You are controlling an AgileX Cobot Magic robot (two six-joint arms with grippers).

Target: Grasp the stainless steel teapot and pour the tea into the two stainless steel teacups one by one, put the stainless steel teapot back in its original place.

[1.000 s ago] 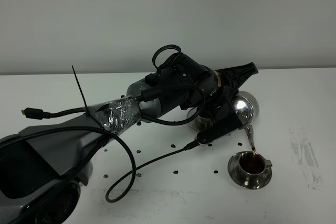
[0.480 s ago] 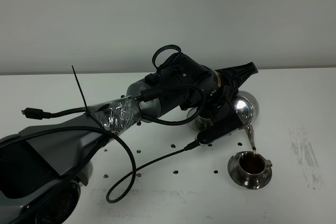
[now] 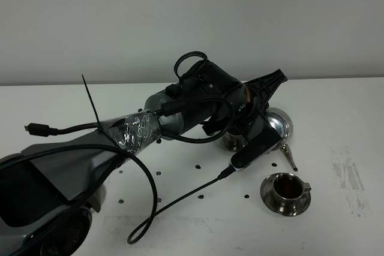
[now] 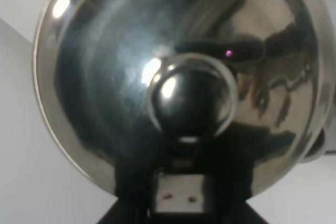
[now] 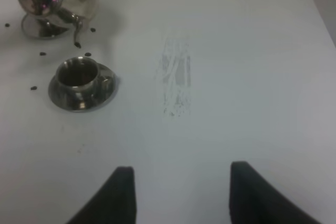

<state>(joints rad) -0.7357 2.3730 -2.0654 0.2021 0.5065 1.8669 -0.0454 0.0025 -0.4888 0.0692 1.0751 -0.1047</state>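
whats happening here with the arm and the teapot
The left arm's end effector holds the teapot above the table, tipped with its spout pointing down toward a cup on a saucer. That cup already holds tea, and no stream runs from the spout now. Another steel piece sits partly hidden behind the arm. The right end effector hangs open over bare table, holding nothing.
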